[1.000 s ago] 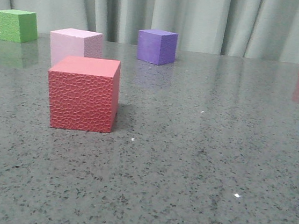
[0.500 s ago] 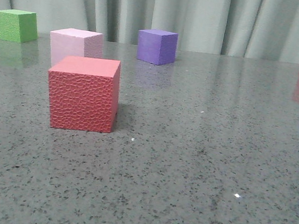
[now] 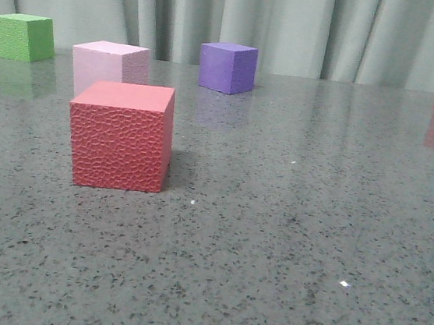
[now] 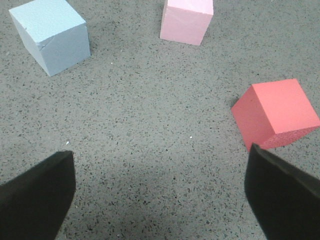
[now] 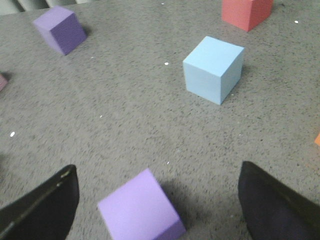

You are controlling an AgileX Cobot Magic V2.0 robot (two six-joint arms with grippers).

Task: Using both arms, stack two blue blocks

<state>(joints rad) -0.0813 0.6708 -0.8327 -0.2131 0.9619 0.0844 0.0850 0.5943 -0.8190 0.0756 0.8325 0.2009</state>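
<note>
Both end effectors point(image 4: 160, 200) point(image 5: 157, 205) gape short of unlabelled blue blocks point(image 4: 50, 34) point(image 5: 213, 68).

One cube point(image 3: 120, 136) sits directly before another cube point(image 3: 109, 65).

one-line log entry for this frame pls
phase: pre-grasp | left end effector: open, empty | right end effector: open, empty | blue blocks: apart, unstacked

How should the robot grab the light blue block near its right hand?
Best guess: come straight down from above and pinch two opposite flat sides of the light blue block. It sits flat with open table all around and its top bare. The open right gripper would likely need turning to square up with its faces.
</note>
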